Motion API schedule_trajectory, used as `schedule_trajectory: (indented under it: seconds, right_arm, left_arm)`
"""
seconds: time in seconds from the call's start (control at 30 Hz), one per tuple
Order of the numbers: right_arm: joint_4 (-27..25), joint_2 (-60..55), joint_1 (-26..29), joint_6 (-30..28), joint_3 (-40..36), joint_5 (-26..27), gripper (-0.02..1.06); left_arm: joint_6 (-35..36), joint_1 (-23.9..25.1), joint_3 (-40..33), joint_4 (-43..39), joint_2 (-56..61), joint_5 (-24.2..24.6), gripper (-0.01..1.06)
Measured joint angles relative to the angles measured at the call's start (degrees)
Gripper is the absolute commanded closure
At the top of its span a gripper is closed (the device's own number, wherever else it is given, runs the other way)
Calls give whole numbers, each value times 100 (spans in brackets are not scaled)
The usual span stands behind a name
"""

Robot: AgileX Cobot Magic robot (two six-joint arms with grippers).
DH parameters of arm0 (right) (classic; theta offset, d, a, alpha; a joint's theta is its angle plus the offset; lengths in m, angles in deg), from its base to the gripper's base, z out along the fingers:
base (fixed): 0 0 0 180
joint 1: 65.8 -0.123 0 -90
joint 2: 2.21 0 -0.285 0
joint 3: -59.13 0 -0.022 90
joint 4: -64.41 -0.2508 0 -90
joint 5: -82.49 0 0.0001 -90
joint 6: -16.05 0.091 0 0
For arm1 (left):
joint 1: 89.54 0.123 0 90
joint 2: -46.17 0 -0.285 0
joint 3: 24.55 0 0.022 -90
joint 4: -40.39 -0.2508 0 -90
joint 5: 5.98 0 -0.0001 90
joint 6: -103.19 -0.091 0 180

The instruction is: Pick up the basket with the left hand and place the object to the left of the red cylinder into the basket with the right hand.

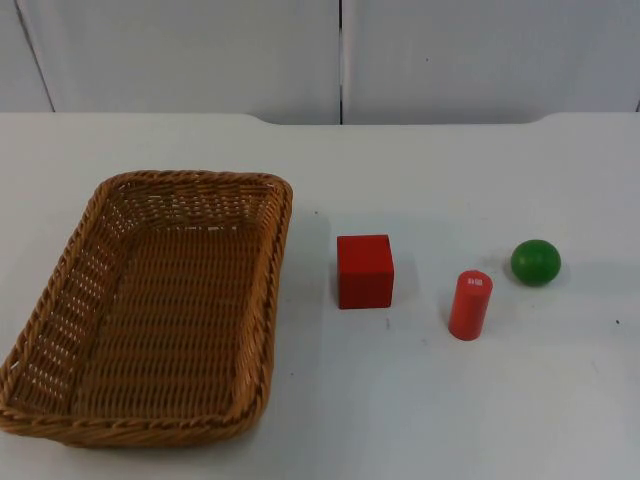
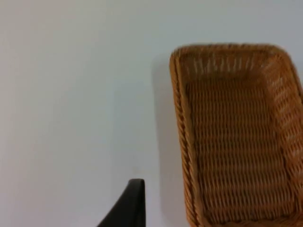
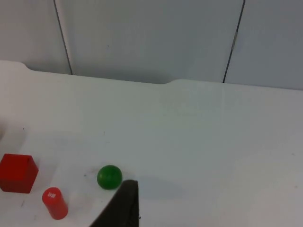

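A brown wicker basket [image 1: 150, 300] lies empty on the left half of the white table. A red cube [image 1: 365, 271] sits to its right, and further right a red cylinder [image 1: 470, 305] stands upright. A green ball [image 1: 535, 262] rests beyond the cylinder on the right. In the left wrist view the basket [image 2: 236, 137] lies beside one black fingertip [image 2: 128, 205], apart from it. In the right wrist view the red cube [image 3: 18, 173], the red cylinder [image 3: 55, 203] and the green ball [image 3: 109, 177] lie on the table near a black fingertip [image 3: 120, 208].
The grey partition wall [image 1: 340, 55] closes off the far edge of the table [image 1: 450, 170]. White table surface lies open between the basket and the cube and in front of the cylinder.
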Motion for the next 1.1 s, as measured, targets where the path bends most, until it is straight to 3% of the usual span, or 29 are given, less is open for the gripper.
schedule_trajectory:
  seconds: [0.43,0.77,1.1]
  right_arm:
    - [0,0,0,0,0,0,-1]
    - [0,0,0,0,0,0,-1]
    - [0,0,0,0,0,0,-1]
  left_arm:
    - [-321,0,449,260,-2347,-256,0]
    - [-618,0,986,360,-3403,-256,0]
    - [-1160,0,1014,955,-4347,-423,0]
